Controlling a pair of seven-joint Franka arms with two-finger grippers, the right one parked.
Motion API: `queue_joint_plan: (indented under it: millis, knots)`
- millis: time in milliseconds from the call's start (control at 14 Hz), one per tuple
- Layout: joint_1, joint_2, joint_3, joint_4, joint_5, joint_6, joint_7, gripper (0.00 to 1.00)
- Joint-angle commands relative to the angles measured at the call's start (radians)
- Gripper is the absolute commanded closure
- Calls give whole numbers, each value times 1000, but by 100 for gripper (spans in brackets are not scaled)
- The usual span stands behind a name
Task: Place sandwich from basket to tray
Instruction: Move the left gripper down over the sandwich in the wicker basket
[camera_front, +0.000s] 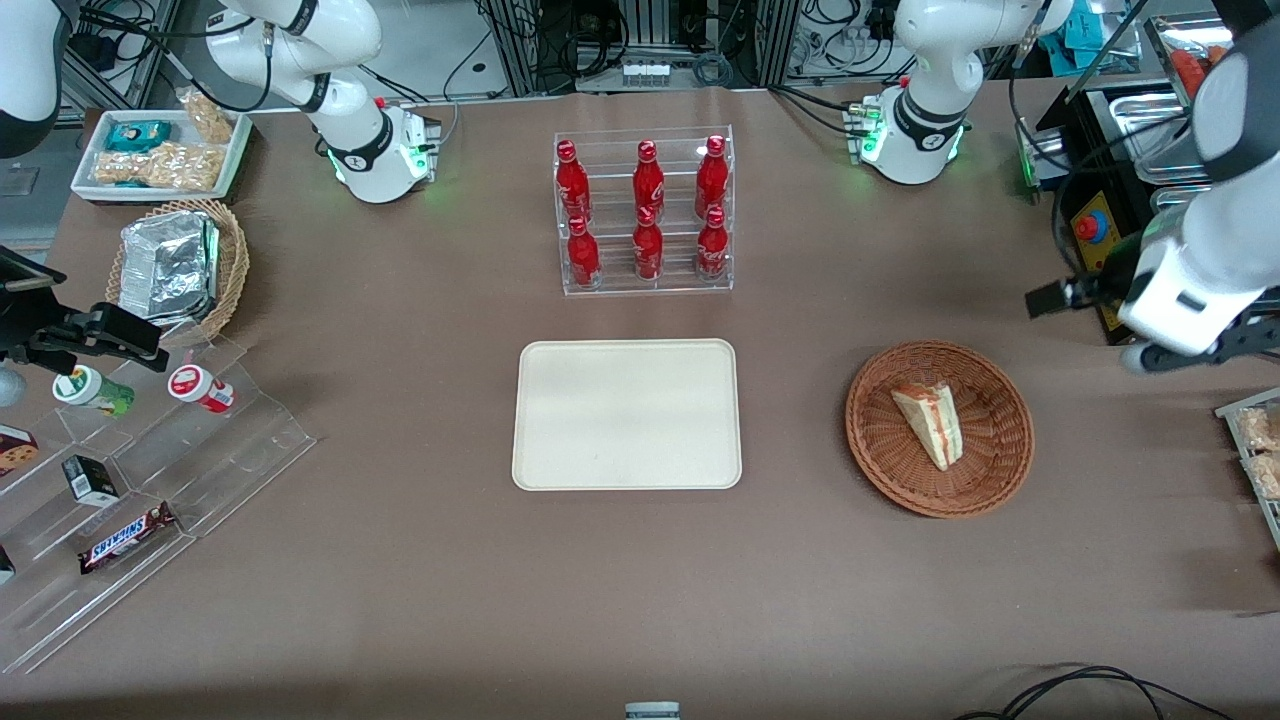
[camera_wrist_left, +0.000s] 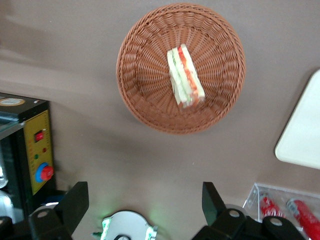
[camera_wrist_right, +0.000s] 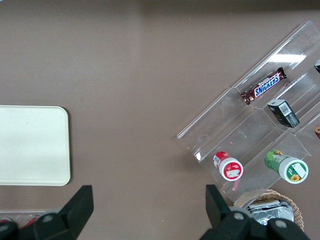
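Note:
The sandwich, a pale bread wedge with red and green filling, lies on its side in the round reddish-brown wicker basket. The left wrist view looks down on the sandwich and the basket from well above. My gripper hangs high over the table, beside the basket toward the working arm's end. It is open, its fingers wide apart with nothing between them. The cream tray lies bare at the table's middle, and its corner shows in the left wrist view.
A clear rack of red bottles stands farther from the front camera than the tray. A yellow control box with a red button sits close to my gripper. A stepped acrylic shelf of snacks and a foil-filled tan basket lie toward the parked arm's end.

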Motion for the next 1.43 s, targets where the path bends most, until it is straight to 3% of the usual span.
queue_joint_plan:
  millis: [0, 286, 500, 857, 1357]
  knots:
    - [5, 51, -10, -60, 11, 104, -33, 0]
    - [14, 71, -8, -199, -5, 299, -135, 0]
    - [10, 123, -8, -222, -3, 422, -321, 0]
    - [-3, 189, -15, -261, -3, 554, -439, 0]
    - [-29, 222, -13, -424, 0, 772, -467, 0]
